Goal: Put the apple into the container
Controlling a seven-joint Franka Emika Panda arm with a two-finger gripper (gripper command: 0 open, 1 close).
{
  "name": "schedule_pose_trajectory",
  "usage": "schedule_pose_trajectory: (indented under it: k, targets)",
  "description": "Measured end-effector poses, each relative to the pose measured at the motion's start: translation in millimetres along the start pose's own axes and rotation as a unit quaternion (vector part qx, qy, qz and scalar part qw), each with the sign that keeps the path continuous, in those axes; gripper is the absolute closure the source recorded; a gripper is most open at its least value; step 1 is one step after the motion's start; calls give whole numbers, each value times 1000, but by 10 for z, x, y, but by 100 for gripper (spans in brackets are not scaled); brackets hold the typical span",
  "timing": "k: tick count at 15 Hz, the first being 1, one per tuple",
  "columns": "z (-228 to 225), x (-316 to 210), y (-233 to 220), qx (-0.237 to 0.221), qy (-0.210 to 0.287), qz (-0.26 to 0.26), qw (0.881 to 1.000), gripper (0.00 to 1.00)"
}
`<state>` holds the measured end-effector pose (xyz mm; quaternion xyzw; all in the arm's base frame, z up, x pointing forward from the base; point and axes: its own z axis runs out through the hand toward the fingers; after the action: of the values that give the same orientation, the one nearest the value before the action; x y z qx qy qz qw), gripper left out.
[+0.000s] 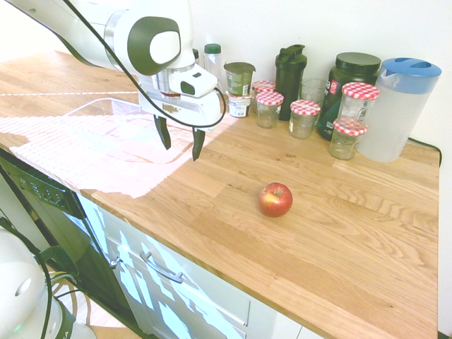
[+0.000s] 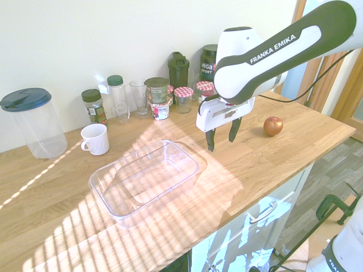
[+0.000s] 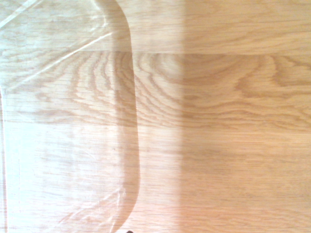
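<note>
The red apple (image 1: 275,199) (image 2: 273,126) lies on the wooden counter, free of any grip. The clear plastic container (image 2: 144,178) (image 1: 99,116) stands empty on the counter, with its rounded rim (image 3: 127,121) showing in the wrist view. My gripper (image 1: 180,142) (image 2: 222,137) hangs open above the counter between the two, just beside the container's near end. Nothing is between its fingers. The apple is well off to the gripper's side, roughly a hand's length away.
Along the wall stand red-checked-lidded jars (image 1: 305,116), dark shaker bottles (image 1: 290,78), a blue-lidded pitcher (image 1: 400,107) (image 2: 33,122), a glass (image 2: 139,97) and a white mug (image 2: 94,139). The counter's front edge (image 1: 212,265) drops off above the drawers.
</note>
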<state>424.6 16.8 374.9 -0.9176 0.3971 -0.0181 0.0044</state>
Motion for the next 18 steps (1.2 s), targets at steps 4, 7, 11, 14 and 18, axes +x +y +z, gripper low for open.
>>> schedule_pose_trajectory:
  k: [4,7,11,14,18]
  targets:
    - [-219,76,-68,-3,1,-13,1000,0]
    - [-753,388,120,-15,-12,-3,1000,0]
    - [-984,908,1008,-20,-18,-34,999,0]
    - [-789,1083,1596,-52,-2,-47,998,0]
    - [-452,1104,1995,-53,8,-60,997,0]
